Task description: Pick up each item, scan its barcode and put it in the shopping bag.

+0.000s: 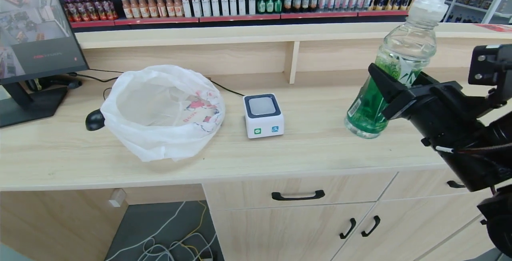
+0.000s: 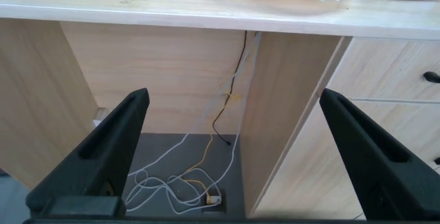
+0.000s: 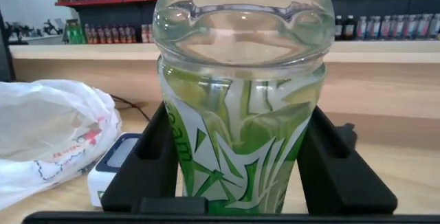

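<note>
A: Head view. Where's the bottle [image 1: 390,65]?

B: In the right gripper [image 1: 394,89], fingers clamped across its green lower half, cap up, leaning slightly. It sits over the right end of the counter [image 1: 320,149], well apart from the scanner [image 1: 263,116]. The base looks clear of the wood, though I can't be sure.

A: Why grip that low?

B: My guess is that it leaves the label free to turn toward the scanner window, which faces up. A barcode is visible from here.

A: And the bag [image 1: 162,111]?

B: Left of the scanner, just beside it, mouth slumped open and upward. It's ready to take a drop from above. A mouse [image 1: 95,120] touches its far left side.

A: Left wrist view?

B: The left gripper [image 2: 234,107] has its fingers spread wide and holds nothing. It's moving in front of the counter edge, facing the cables [image 2: 199,176] underneath. Probably kept out of the right arm's way.

A: Right wrist view?

B: The bottle fills the gap between both fingers and is squeezed on either side. The bag and scanner lie beyond it, lower down.

A: Stage?

B: Picked up. The scan is not yet done, and the bagging follows that.
</note>
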Controlling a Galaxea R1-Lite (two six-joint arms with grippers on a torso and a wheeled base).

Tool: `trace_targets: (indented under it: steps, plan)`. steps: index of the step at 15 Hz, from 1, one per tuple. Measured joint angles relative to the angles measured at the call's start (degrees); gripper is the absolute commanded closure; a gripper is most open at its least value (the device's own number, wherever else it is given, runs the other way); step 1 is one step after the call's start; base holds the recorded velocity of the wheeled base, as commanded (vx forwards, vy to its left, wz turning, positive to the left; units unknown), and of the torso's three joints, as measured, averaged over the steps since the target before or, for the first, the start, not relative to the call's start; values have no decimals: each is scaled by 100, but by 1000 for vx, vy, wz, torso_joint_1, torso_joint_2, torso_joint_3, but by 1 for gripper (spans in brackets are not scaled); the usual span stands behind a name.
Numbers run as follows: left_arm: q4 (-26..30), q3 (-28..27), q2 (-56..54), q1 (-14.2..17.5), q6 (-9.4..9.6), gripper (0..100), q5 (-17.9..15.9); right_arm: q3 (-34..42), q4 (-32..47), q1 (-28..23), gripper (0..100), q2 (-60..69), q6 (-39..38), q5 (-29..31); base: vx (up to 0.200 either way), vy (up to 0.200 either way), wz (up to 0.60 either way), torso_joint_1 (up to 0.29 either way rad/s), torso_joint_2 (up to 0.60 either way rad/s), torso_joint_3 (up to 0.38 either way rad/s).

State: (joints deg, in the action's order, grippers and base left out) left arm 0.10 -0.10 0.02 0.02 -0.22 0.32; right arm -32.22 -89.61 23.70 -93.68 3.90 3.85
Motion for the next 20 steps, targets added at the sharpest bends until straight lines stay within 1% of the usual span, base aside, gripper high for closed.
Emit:
trace_targets:
  steps: [4,6,12,18,20]
  plan:
    - [1,7,0,5,-60,0,1,-217,-33,-218,100,-28,26,5,0,200,0,2,5,6]
    - [0,7,0,5,-71,0,0,-154,-27,-308,100,-44,20,11,0,200,0,5,2,2]
    - [-10,10,0,2,-78,0,0,59,-41,-341,100,-17,66,17,0,200,0,5,1,1]
    - [-10,10,0,2,-46,0,0,731,-24,-328,100,449,138,-106,0,0,0,0,0,0]
    - [-10,10,0,5,-46,0,1,723,-27,-267,100,488,384,-196,0,0,0,0,0,0]
